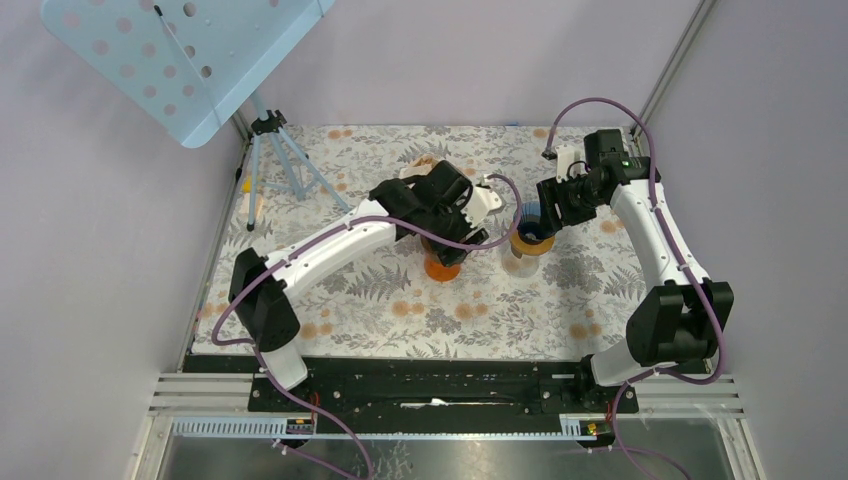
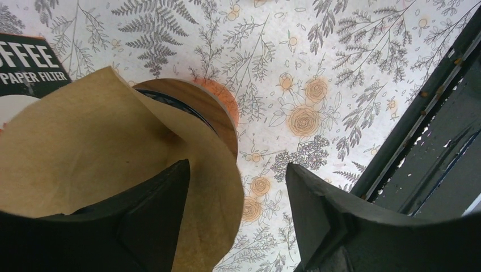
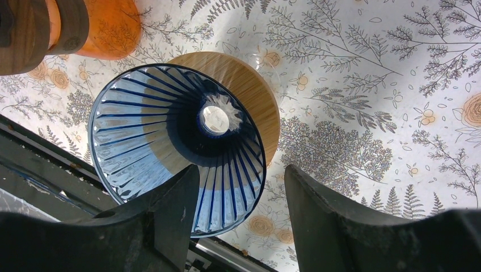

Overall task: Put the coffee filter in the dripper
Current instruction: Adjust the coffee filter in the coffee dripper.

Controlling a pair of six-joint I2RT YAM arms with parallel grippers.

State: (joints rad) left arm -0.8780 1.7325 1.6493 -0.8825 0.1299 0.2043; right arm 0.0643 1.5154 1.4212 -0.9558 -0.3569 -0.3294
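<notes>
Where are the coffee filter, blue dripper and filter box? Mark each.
coffee filter [image 2: 96,147], left wrist view, on its brown paper face.
blue dripper [image 3: 142,130], right wrist view, on its ribbed inner wall.
filter box [image 2: 28,63], left wrist view, on its dark label.

Top view high, looking down; wrist views close, sharing floral cloth [image 1: 400,310].
</notes>
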